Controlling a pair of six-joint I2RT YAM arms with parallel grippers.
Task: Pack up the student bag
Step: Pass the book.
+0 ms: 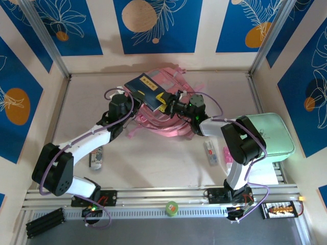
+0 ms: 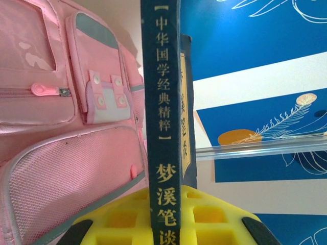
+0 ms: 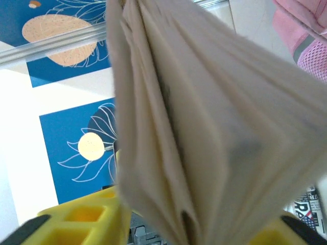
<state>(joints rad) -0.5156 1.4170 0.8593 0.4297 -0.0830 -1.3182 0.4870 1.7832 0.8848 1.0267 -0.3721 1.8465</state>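
Though seen edge-on, plainly pinched between the yellow fingers [image 2: 214, 219] of the left gripper [image 2: 166, 232]: the spine of a dark blue book [image 2: 161, 102]. Set astride the book's fanned page edges: the right gripper [image 3: 168, 227]; cannot tell whether clamped or merely around them. Just below the held book, at the far middle of the table [image 1: 153, 158]: the pink student bag [image 1: 161, 124], straps splayed. Well apart, near right: a mint-green case [image 1: 271, 135].
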